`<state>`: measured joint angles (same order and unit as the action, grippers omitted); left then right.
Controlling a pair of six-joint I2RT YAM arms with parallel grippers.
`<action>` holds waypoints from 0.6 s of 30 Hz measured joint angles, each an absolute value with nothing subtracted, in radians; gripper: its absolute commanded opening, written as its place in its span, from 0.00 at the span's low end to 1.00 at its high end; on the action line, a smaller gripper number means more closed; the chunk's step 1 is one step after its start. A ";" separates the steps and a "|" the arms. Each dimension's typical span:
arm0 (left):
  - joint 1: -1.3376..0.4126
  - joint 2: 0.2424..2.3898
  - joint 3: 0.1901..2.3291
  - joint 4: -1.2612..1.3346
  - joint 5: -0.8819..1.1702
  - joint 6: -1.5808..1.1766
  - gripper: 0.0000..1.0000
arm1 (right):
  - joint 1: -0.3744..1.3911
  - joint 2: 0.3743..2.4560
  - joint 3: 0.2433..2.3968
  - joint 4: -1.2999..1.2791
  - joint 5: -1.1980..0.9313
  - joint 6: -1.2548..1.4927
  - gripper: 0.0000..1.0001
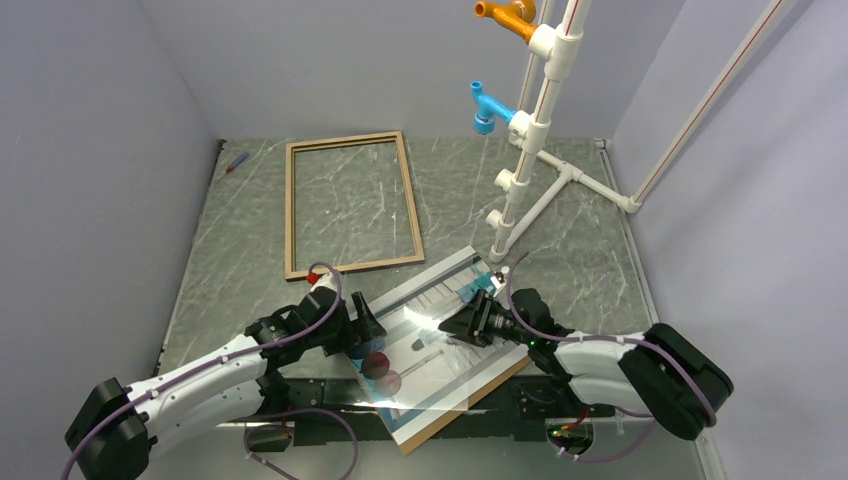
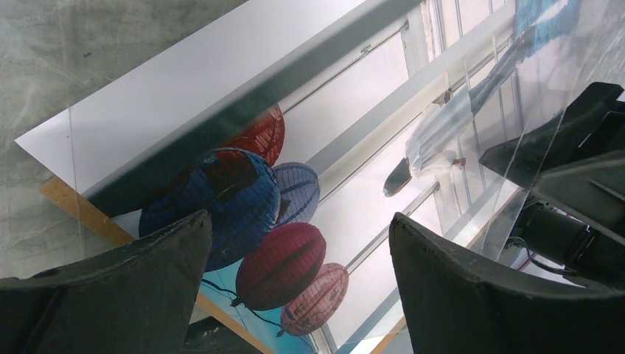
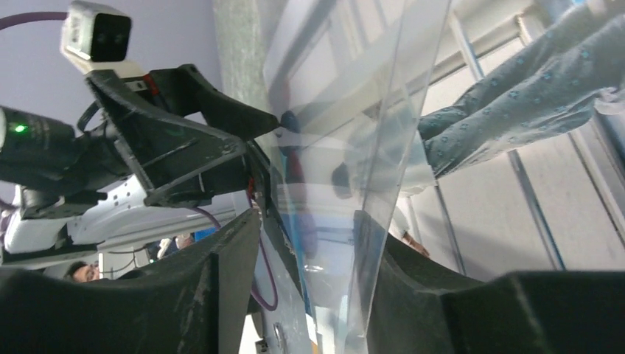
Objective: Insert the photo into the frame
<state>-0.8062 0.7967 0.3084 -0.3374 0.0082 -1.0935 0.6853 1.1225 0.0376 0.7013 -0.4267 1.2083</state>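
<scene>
Far left, top view only: a small red-and-blue tool [image 1: 236, 162] lies by the wall, too small to name. Next, the frame [image 1: 352, 205] lies flat on the marble-look table [image 1: 580, 250], light wood face up, nothing inside it, my left arm right at its near edge. Neither wrist view shows it.

My left gripper [image 1: 365, 325] sits at the left edge of the stack, jaws wide apart and holding nothing. From its wrist cam, the fingers [image 2: 133, 287] hang above the photo [image 2: 354, 214], over the corner with the red and blue spheres. The photo is face up at the near edge of the table. A brown backing board [image 2: 74, 210] pokes out beneath it, and the clear sheet [image 3: 354, 110] is over it. Glare in the top view washes out a small patch of the print.

My right gripper [image 1: 462, 325] is at the stack's far-right side. Only its wrist cam shows the clear sheet's edge tilted up between my fingers [image 3: 221, 280]. The jaws are apart, with a gap on one side, so they are not clamped. Whether the other finger touches the sheet, I can't tell.

Far right: a white pipe stand [image 1: 540, 150] with orange and blue fittings, cut off at the top.
</scene>
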 measured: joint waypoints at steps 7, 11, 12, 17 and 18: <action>-0.806 0.791 0.309 -0.339 0.010 -1.092 0.95 | 0.704 1.231 0.056 0.758 -0.429 1.225 0.23; -0.806 0.772 0.309 -0.346 0.010 -1.086 0.98 | 0.709 1.201 0.055 0.758 -0.425 1.237 0.00; -0.806 0.767 0.309 -0.349 0.010 -1.085 0.99 | 0.710 1.187 0.055 0.754 -0.424 1.233 0.00; -0.806 0.739 0.323 -0.387 0.010 -1.066 0.99 | 0.715 1.066 0.060 0.667 -0.401 1.222 0.00; -0.806 0.731 0.328 -0.395 0.008 -1.060 0.99 | 0.715 1.036 0.063 0.634 -0.394 1.216 0.00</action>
<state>-0.8062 0.7311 0.3279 -0.3950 0.0082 -1.0599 0.7155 1.0363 0.0631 0.6342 -0.3943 1.2163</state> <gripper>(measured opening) 0.994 0.009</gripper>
